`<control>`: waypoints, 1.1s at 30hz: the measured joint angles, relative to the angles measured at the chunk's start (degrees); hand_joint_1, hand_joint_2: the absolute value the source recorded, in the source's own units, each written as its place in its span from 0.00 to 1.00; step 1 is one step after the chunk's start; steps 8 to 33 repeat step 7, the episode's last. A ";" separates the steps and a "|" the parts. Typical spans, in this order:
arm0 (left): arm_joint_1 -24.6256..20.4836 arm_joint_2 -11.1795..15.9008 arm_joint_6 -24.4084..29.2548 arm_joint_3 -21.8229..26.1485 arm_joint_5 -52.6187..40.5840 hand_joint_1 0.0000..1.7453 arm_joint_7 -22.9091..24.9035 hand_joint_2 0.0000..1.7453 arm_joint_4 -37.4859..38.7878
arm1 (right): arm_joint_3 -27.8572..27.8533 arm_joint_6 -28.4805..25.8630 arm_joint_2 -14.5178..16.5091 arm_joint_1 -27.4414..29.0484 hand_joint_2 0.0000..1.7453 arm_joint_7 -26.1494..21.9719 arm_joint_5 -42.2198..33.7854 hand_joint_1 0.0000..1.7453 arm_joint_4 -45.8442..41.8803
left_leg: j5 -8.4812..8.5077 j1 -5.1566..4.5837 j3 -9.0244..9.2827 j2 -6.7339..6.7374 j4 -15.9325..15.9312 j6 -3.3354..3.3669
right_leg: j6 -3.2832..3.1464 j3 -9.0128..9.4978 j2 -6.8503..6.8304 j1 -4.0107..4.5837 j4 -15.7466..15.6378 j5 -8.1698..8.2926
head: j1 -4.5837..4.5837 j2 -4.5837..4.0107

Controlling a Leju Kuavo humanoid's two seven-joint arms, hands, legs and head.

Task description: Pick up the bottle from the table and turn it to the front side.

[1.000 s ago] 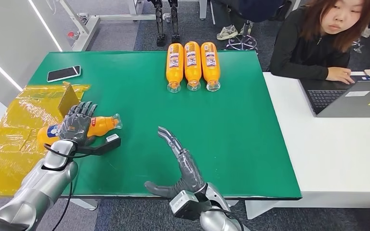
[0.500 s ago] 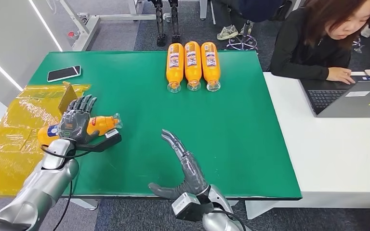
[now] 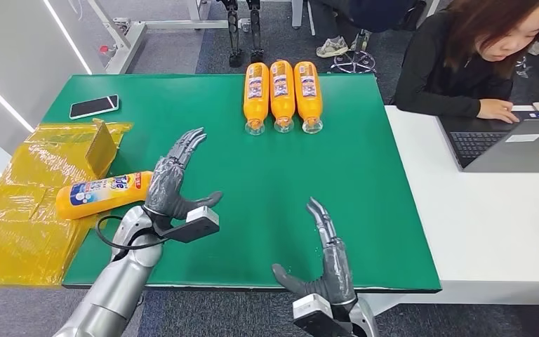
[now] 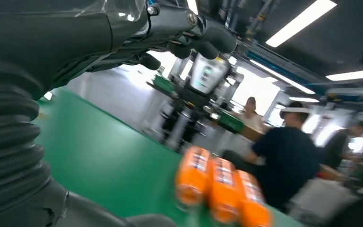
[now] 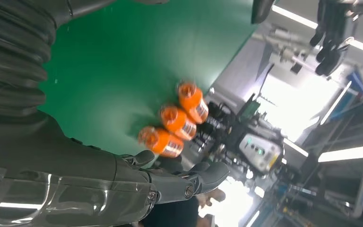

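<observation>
Your bottle [image 3: 104, 194] lies on its side at the left of the head view, half on the green worktop [image 3: 365, 182], half on the yellow plastic sheet [image 3: 14, 217], label showing. Bring the left hand [image 3: 172, 184] back over its middle and close evenly around the body, so it cannot roll when you lift and turn it. That hand hangs just right of the bottle, fingers [image 3: 186, 144] spread wide, holding nothing. The right hand [image 3: 326, 263], at lower centre, is likewise opened out and empty above the worktop.
</observation>
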 joint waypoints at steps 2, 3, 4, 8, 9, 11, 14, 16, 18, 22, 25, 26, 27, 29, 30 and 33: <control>0.36 -1.95 -1.78 -1.51 4.16 0.00 -2.12 1.00 -1.87 | -2.27 -0.06 -0.04 1.42 1.00 0.22 1.55 0.00 -2.86 | 0.00 0.01 0.00 -0.01 0.00 0.00 | 0.01 0.01 -0.02 0.00 0.00 0.00 | 0.01 0.00; 0.42 -2.87 -2.05 -2.39 6.02 0.00 -2.81 1.00 -2.45 | -3.20 -0.18 -0.03 2.00 1.00 0.09 2.14 0.00 -3.94 | 0.00 0.01 0.00 0.00 0.00 0.00 | 0.01 0.01 -0.02 0.00 0.01 0.00 | 0.01 0.00; 0.46 -3.66 -2.10 -3.37 7.69 0.00 -3.29 1.00 -2.95 | -4.07 -0.36 -0.01 2.57 1.00 -0.12 2.67 0.00 -4.90 | 0.00 0.01 0.01 0.00 0.00 0.00 | 0.01 0.02 -0.01 0.00 0.01 0.00 | 0.01 0.00; 0.52 -5.17 -1.93 -6.02 10.38 0.00 -3.75 1.00 -3.98 | -5.80 -0.83 0.08 3.83 1.00 -0.57 3.49 0.00 -6.84 | 0.01 0.01 0.02 0.01 0.00 0.00 | 0.01 0.03 -0.01 0.00 0.03 0.01 | 0.00 0.00; 0.52 -5.17 -1.93 -6.02 10.38 0.00 -3.75 1.00 -3.98 | -5.80 -0.83 0.08 3.83 1.00 -0.57 3.49 0.00 -6.84 | 0.01 0.01 0.02 0.01 0.00 0.00 | 0.01 0.03 -0.01 0.00 0.03 0.01 | 0.00 0.00; 0.52 -5.17 -1.93 -6.02 10.38 0.00 -3.75 1.00 -3.98 | -5.80 -0.83 0.08 3.83 1.00 -0.57 3.49 0.00 -6.84 | 0.01 0.01 0.02 0.01 0.00 0.00 | 0.01 0.03 -0.01 0.00 0.03 0.01 | 0.00 0.00; 0.52 -5.17 -1.93 -6.02 10.38 0.00 -3.75 1.00 -3.98 | -5.80 -0.83 0.08 3.83 1.00 -0.57 3.49 0.00 -6.84 | 0.01 0.01 0.02 0.01 0.00 0.00 | 0.01 0.03 -0.01 0.00 0.03 0.01 | 0.00 0.00; 0.52 -5.17 -1.93 -6.02 10.38 0.00 -3.75 1.00 -3.98 | -5.80 -0.83 0.08 3.83 1.00 -0.57 3.49 0.00 -6.84 | 0.01 0.01 0.02 0.01 0.00 0.00 | 0.01 0.03 -0.01 0.00 0.03 0.01 | 0.00 0.00; 0.52 -5.17 -1.93 -6.02 10.38 0.00 -3.75 1.00 -3.98 | -5.80 -0.83 0.08 3.83 1.00 -0.57 3.49 0.00 -6.84 | 0.01 0.01 0.02 0.01 0.00 0.00 | 0.01 0.03 -0.01 0.00 0.03 0.01 | 0.00 0.00; 0.52 -5.17 -1.93 -6.02 10.38 0.00 -3.75 1.00 -3.98 | -5.80 -0.83 0.08 3.83 1.00 -0.57 3.49 0.00 -6.84 | 0.01 0.01 0.02 0.01 0.00 0.00 | 0.01 0.03 -0.01 0.00 0.03 0.01 | 0.00 0.00; 0.52 -5.17 -1.93 -6.02 10.38 0.00 -3.75 1.00 -3.98 | -5.80 -0.83 0.08 3.83 1.00 -0.57 3.49 0.00 -6.84 | 0.01 0.01 0.02 0.01 0.00 0.00 | 0.01 0.03 -0.01 0.00 0.03 0.01 | 0.00 0.00; 0.52 -5.17 -1.93 -6.02 10.38 0.00 -3.75 1.00 -3.98 | -5.80 -0.83 0.08 3.83 1.00 -0.57 3.49 0.00 -6.84 | 0.01 0.01 0.02 0.01 0.00 0.00 | 0.01 0.03 -0.01 0.00 0.03 0.01 | 0.00 0.00; 0.52 -5.17 -1.93 -6.02 10.38 0.00 -3.75 1.00 -3.98 | -5.80 -0.83 0.08 3.83 1.00 -0.57 3.49 0.00 -6.84 | 0.01 0.01 0.02 0.01 0.00 0.00 | 0.01 0.03 -0.01 0.00 0.03 0.01 | 0.00 0.00; 0.52 -5.17 -1.93 -6.02 10.38 0.00 -3.75 1.00 -3.98 | -5.80 -0.83 0.08 3.83 1.00 -0.57 3.49 0.00 -6.84 | 0.01 0.01 0.02 0.01 0.00 0.00 | 0.01 0.03 -0.01 0.00 0.03 0.01 | 0.00 0.00; 0.52 -5.17 -1.93 -6.02 10.38 0.00 -3.75 1.00 -3.98 | -5.80 -0.83 0.08 3.83 1.00 -0.57 3.49 0.00 -6.84 | 0.01 0.01 0.02 0.01 0.00 0.00 | 0.01 0.03 -0.01 0.00 0.03 0.01 | 0.00 0.00; 0.52 -5.17 -1.93 -6.02 10.38 0.00 -3.75 1.00 -3.98 | -5.80 -0.83 0.08 3.83 1.00 -0.57 3.49 0.00 -6.84 | 0.01 0.01 0.02 0.01 0.00 0.00 | 0.01 0.03 -0.01 0.00 0.03 0.01 | 0.00 0.00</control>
